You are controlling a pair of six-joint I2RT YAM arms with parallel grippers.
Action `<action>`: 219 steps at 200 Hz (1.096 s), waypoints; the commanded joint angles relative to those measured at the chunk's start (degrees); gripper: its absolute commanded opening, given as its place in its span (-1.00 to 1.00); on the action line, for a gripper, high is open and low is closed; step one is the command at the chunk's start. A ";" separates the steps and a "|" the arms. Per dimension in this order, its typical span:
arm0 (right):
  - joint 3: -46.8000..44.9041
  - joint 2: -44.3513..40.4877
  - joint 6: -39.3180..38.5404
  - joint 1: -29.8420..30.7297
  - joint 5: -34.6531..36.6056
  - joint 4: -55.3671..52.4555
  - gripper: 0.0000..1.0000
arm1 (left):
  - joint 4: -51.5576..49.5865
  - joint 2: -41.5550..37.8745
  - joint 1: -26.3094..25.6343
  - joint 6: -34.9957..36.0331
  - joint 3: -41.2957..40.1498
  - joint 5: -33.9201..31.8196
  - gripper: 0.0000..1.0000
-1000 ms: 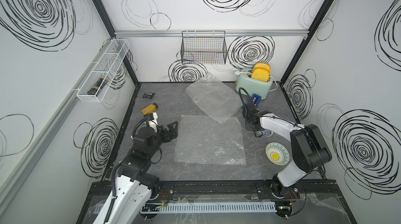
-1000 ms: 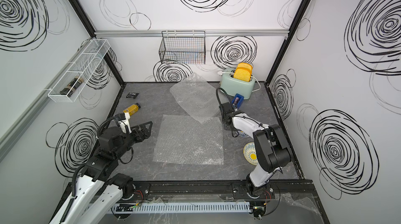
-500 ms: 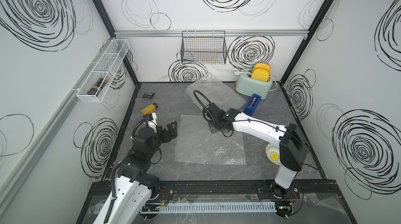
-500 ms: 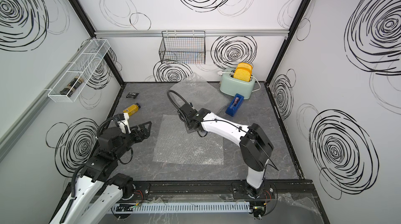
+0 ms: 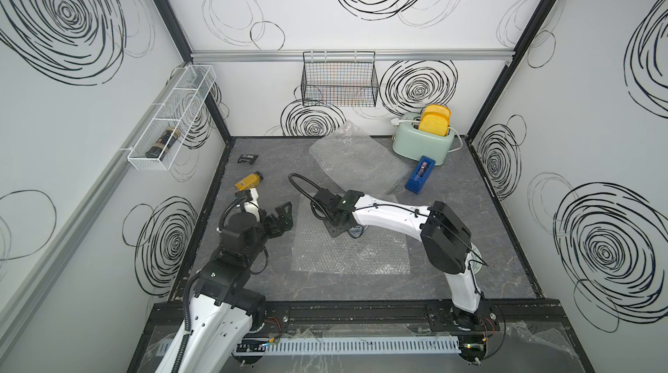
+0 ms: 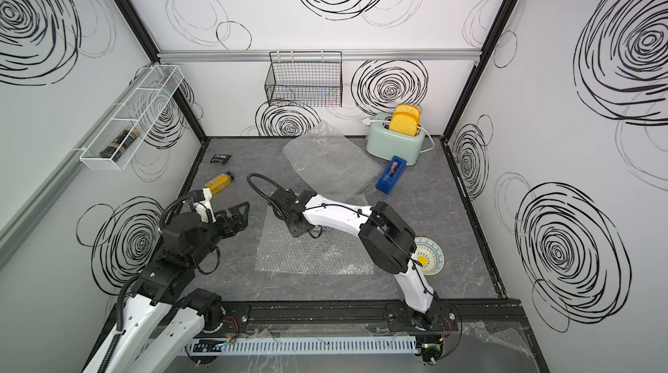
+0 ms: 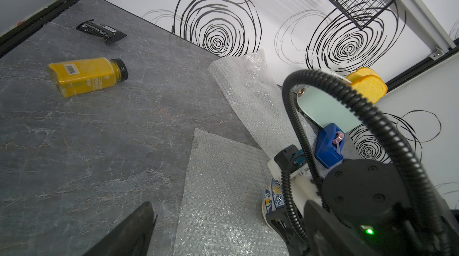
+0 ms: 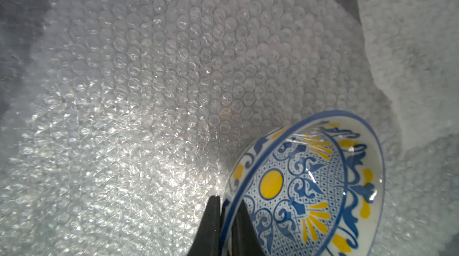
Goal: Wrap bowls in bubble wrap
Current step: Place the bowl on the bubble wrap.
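Blue-rimmed bowl [image 8: 305,185], rim clamped by the right gripper [image 8: 226,205], over the bubble wrap [image 8: 161,81] — left gripper [image 5: 283,215] spread wide, empty.

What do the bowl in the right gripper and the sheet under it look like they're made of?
The bowl: probably glazed ceramic, glossy, with sharp highlights over its painted blue and yellow pattern. The sheet: thin clear plastic bubble wrap, rows of shiny air pockets.
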 commanded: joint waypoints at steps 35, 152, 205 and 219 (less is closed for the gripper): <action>1.15 1.23 -0.19 1.01 -2.15 -1.33 -0.55 | 0.89 -0.52 -0.25 -0.39 1.75 -1.22 0.93; -4.69 -12.96 -3.08 -0.92 -9.66 5.90 0.04 | 1.16 1.65 -0.26 -1.42 1.93 -0.89 0.93; -21.68 -29.97 -2.81 -10.77 -17.18 19.46 0.08 | 0.62 1.68 0.08 -2.33 2.37 -3.78 0.93; -26.21 -33.93 -2.68 -13.51 -18.39 22.47 0.09 | 0.99 0.31 -0.16 -2.18 2.04 -4.27 0.93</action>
